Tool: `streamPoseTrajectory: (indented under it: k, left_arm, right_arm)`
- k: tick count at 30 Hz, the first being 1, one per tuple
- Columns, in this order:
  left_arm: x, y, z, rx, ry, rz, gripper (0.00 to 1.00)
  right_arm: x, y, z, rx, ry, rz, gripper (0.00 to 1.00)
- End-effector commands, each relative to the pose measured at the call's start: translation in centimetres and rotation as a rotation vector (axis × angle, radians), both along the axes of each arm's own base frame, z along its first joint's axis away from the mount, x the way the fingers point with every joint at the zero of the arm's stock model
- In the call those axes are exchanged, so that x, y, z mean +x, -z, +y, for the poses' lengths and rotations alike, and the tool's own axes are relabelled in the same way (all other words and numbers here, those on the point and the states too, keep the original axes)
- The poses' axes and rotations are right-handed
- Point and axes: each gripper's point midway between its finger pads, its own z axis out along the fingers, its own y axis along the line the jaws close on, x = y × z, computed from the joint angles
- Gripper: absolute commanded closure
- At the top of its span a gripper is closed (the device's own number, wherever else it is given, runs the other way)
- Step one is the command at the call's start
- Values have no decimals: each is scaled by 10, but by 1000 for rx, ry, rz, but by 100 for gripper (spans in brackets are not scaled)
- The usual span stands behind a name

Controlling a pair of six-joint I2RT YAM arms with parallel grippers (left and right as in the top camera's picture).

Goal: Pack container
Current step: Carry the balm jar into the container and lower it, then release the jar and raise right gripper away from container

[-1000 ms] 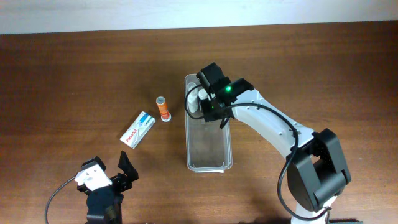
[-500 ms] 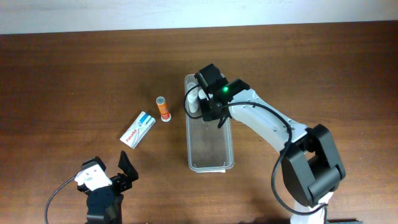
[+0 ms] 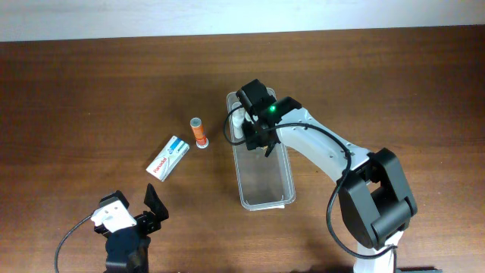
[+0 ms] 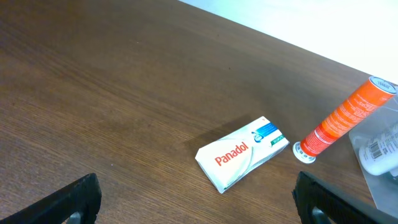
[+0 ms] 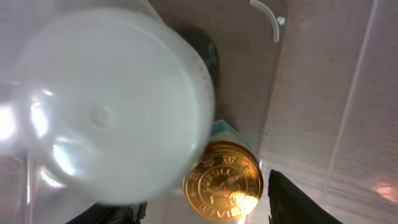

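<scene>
My right end effector (image 3: 247, 126) hovers over the far end of the container (image 3: 267, 180), at a gold-capped bottle (image 3: 236, 121); grip unclear | container's long axis runs far-to-near | my left end effector (image 3: 135, 206) spread wide, well apart from container.

Blurred white bottle (image 5: 106, 106) filling the frame, container (image 3: 267, 182) far end hidden beneath right arm (image 3: 318, 148)

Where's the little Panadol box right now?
In the overhead view, the Panadol box lies on the table's left side, right beside the orange tube and left of the clear container, touching neither.
</scene>
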Motion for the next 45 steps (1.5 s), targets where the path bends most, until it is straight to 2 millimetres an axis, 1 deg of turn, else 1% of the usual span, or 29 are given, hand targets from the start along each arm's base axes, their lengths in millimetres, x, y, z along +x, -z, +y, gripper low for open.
streamPoseTrajectory:
  k: [1,4,5,8,10,12,15,16,17,18,19,20,21,26,28,29,31,33,37,42,45]
  left_arm:
    - [0,0,0,6,5,-3,1]
    - [0,0,0,6,5,-3,1]
    - [0,0,0,6,5,-3,1]
    - [0,0,0,6,5,-3,1]
    - [0,0,0,6,5,-3,1]
    - [0,0,0,6,5,-3,1]
    - [0,0,0,6,5,-3,1]
    - [0,0,0,6,5,-3,1]
    - [0,0,0,6,5,-3,1]
    - [0,0,0,6,5,-3,1]
    - [0,0,0,6,5,-3,0]
    - [0,0,0,6,5,-3,1]
    - [0,0,0,6,5,-3,1]
    - [0,0,0,6,5,-3,0]
    - [0,0,0,6,5,-3,1]
    - [0,0,0,6,5,-3,1]
    - [0,0,0,6,5,-3,1]
    - [0,0,0,6,5,-3,1]
    - [0,0,0,6,5,-3,0]
    - [0,0,0,6,5,-3,1]
    - [0,0,0,6,5,-3,1]
  right_arm:
    - [11,-32,4,12,-1,-66,39]
    - [8,-60,3,22,-1,-81,39]
    - [6,-73,2,25,-1,-84,39]
    - [-4,-102,1,30,-13,-89,39]
    - [-12,-121,7,42,-33,-96,39]
    - [-23,-140,18,56,-68,-113,39]
    - [-33,-151,40,78,-122,-139,39]
    - [-36,-153,52,91,-146,-153,39]
    - [-38,-153,60,98,-163,-161,39]
    - [-40,-152,72,108,-188,-171,42]
    - [-41,-151,80,115,-206,-180,46]
    - [-41,-145,100,122,-262,-204,46]
    - [-38,-141,105,116,-265,-218,46]
    - [-18,-125,119,115,-256,-260,45]
    - [-12,-117,126,124,-289,-264,45]
    - [-10,-113,131,129,-302,-266,42]
    - [-6,-106,134,123,-318,-270,41]
    - [-4,-103,136,117,-326,-274,37]
    - [-2,-103,139,127,-327,-282,36]
    - [2,-107,150,175,-336,-306,36]
    - [7,-103,154,186,-325,-314,36]
